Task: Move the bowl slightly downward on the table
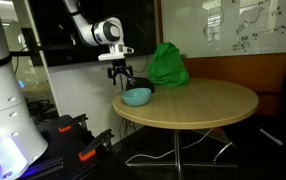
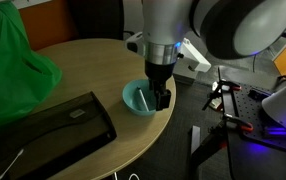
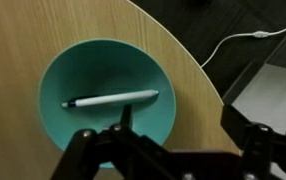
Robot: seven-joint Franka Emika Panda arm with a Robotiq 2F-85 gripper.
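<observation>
Two tool fingers (image 3: 123, 122) were closest to the wrist cam, dark and out of focus along the bottom edge. My tool (image 3: 176, 118) was spread wide and held nothing. One finger hung over the inside of the bowl (image 3: 103, 70), the other outside it, with the rim between them. Neither finger touched the rim.

Count on the surface (image 1: 198, 105):
- 1 teal bowl, upright, right at the rounded edge on my arm's side. Seen in both exterior views (image 1: 136, 97) (image 2: 135, 97).
- 1 white pen (image 3: 111, 98), lying flat across the bowl's bottom, seen in the wrist view and one exterior view.
- 1 green bag (image 1: 167, 64), just behind the bowl in an exterior view, crumpled. It didn't touch the bowl.
- 1 black flat case (image 2: 48, 125), beside the bowl but apart from it, near the surface's edge.

Off the surface, 1 white cable (image 3: 238, 42) lay on the dark floor.

The tool pointed straight down over the bowl's outer side in both exterior views (image 1: 120, 78) (image 2: 161, 100). There was 1 arm and 1 tool in the shot.
</observation>
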